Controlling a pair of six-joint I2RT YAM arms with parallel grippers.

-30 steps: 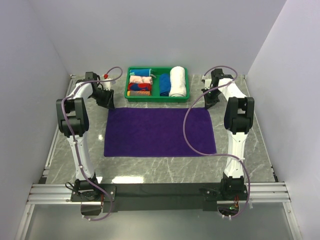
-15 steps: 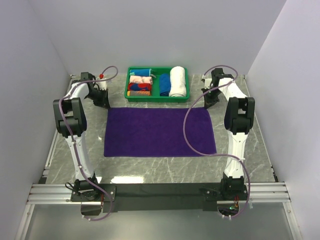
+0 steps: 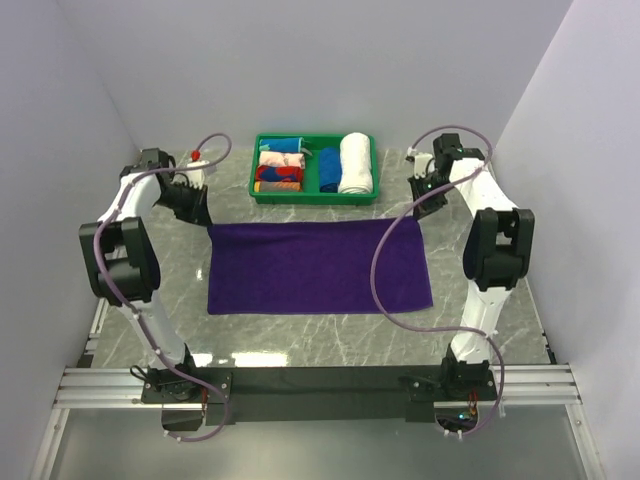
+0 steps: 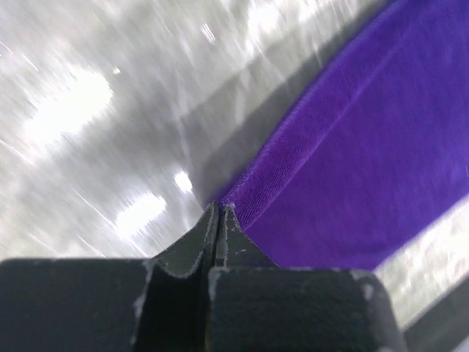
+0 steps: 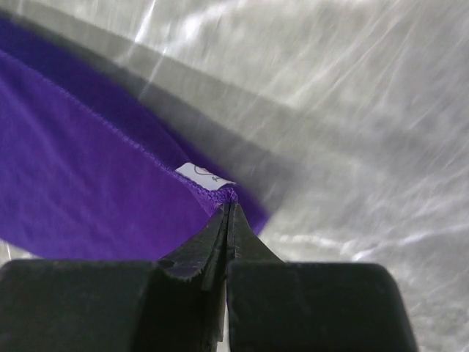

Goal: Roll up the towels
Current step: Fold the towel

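The deep-purple towel (image 3: pixel 320 268) lies spread on the grey marble table. My left gripper (image 3: pixel 203 217) is shut on its far left corner. In the left wrist view the closed tips (image 4: pixel 218 207) pinch the towel (image 4: pixel 366 161) at that corner, which is raised off the table with a shadow beneath. My right gripper (image 3: pixel 419 207) is shut on the far right corner. The right wrist view has its tips (image 5: pixel 229 204) pressed together on the hem of the towel (image 5: pixel 73 169), beside a small white label (image 5: pixel 201 174).
A green tray (image 3: pixel 315 199) stands just beyond the towel's far edge. It holds a white rolled towel (image 3: pixel 355 162), a blue one (image 3: pixel 328 168) and several coloured rolls at its left. White walls close in the table on three sides.
The left gripper has shut on the far left corner. Both arms have swung outward and risen, lifting the two far corners, so the towel's far edge now sits slightly nearer.
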